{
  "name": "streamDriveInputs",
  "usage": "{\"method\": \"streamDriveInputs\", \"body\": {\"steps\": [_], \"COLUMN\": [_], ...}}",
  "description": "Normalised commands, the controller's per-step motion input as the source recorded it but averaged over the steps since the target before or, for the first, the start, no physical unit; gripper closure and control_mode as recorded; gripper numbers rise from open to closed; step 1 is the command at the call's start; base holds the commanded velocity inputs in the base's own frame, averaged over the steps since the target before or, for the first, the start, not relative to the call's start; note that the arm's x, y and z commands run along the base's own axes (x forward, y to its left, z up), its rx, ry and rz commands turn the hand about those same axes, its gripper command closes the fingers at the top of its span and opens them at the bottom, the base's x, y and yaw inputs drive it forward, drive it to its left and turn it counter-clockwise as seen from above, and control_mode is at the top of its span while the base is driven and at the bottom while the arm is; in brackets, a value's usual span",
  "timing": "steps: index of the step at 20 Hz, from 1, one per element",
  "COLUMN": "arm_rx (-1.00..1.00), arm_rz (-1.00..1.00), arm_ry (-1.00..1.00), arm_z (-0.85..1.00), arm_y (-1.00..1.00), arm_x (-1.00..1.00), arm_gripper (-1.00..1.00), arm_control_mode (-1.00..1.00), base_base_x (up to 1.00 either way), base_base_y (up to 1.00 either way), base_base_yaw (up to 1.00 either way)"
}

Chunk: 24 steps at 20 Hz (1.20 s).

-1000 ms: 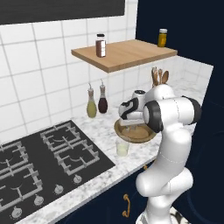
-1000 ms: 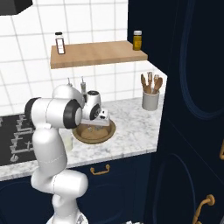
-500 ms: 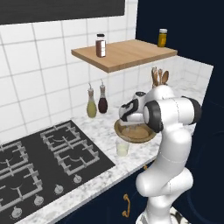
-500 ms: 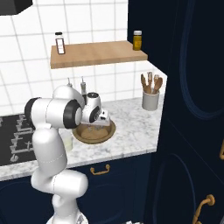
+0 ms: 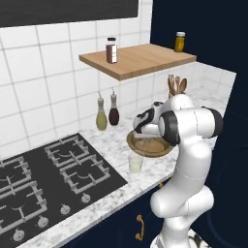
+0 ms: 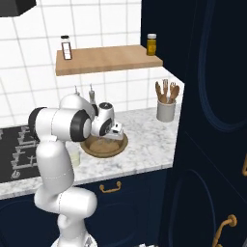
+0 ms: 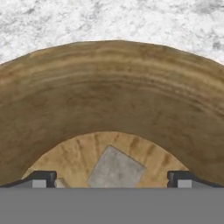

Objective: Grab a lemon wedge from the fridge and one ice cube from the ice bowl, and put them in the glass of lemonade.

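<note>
The ice bowl (image 7: 109, 92) is a round brown wooden bowl seen from close above in the hand view. One grey ice cube (image 7: 116, 168) lies in plain view on its floor, and another is partly hidden behind the left fingertip. My gripper (image 7: 113, 180) hangs open over the bowl, its two dark fingertips (image 7: 41, 179) standing on either side of the cube in plain view without touching it. From the base cameras the hand hovers low over the ice bowl (image 5: 151, 146) (image 6: 103, 147) on the counter. The glass of lemonade (image 5: 136, 163) stands just left of the bowl, near the counter's front edge. The lemon wedge and the fridge are out of view.
Two slim bottles (image 5: 107, 112) stand by the tiled wall. A white utensil crock (image 6: 165, 110) sits at the counter's right end. A wooden shelf (image 5: 138, 59) with two jars hangs above. The black hob (image 5: 43, 179) lies left; tall navy cabinets (image 6: 212, 120) stand right.
</note>
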Motion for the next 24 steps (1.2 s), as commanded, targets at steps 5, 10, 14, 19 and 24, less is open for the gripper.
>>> {"method": "streamDriveInputs", "body": {"steps": [5,10,14,19,24], "arm_rx": [0.0,0.0,0.0,0.0,0.0], "arm_rz": [-0.07,-0.01,-0.03,-0.01,0.0], "arm_ry": [0.0,0.0,0.03,0.09,0.08], "arm_z": [0.0,-0.19,-0.29,-0.07,-0.02], "arm_y": [0.0,0.0,0.0,0.0,0.0], "arm_x": [0.0,-0.03,-0.01,-0.29,-0.57], "arm_gripper": [-1.0,-1.0,-1.0,-1.0,-1.0], "arm_control_mode": [-1.0,-1.0,-1.0,-1.0,-1.0], "base_base_x": [0.0,0.0,0.0,0.0,0.0], "base_base_y": [0.0,0.0,0.0,0.0,0.0], "base_base_yaw": [0.0,0.0,0.0,0.0,0.0]}}
